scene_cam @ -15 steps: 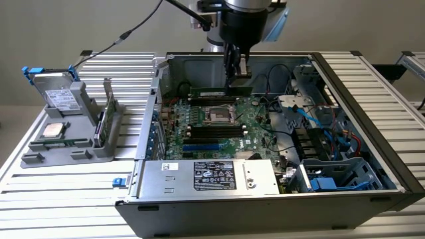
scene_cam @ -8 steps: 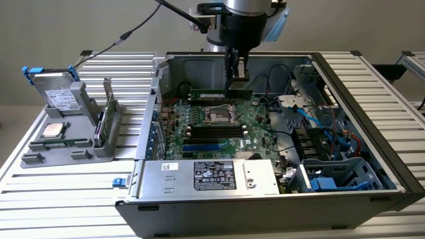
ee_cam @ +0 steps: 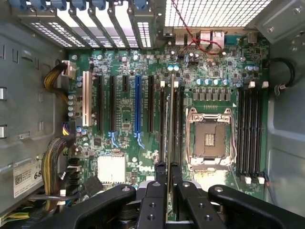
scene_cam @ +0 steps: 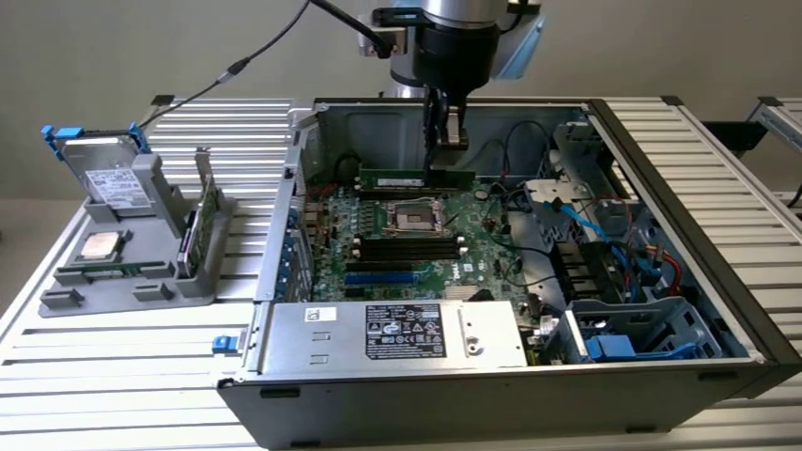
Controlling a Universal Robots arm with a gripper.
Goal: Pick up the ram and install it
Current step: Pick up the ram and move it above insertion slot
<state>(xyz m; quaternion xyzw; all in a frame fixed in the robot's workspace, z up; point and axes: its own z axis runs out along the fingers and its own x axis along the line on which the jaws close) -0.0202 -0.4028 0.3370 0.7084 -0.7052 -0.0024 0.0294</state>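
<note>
The ram (scene_cam: 394,177) is a long green stick held level above the motherboard (scene_cam: 470,258) inside the open computer case. My gripper (scene_cam: 448,165) comes down from above and is shut on the ram near its middle. In the wrist view the ram (ee_cam: 167,119) shows edge-on as a thin strip between my fingers (ee_cam: 160,170). There it lines up over the long black slots (ee_cam: 178,124) beside the CPU socket (ee_cam: 209,138), still raised above them. A second bank of black slots (ee_cam: 250,133) lies on the socket's other side.
The case walls (scene_cam: 295,188) surround the board, with the power supply (scene_cam: 389,331) at the front and cables and drive cages (scene_cam: 626,282) on the exterior view's right. A grey holder (scene_cam: 126,272) on the exterior view's left carries a drive, a chip and a green card.
</note>
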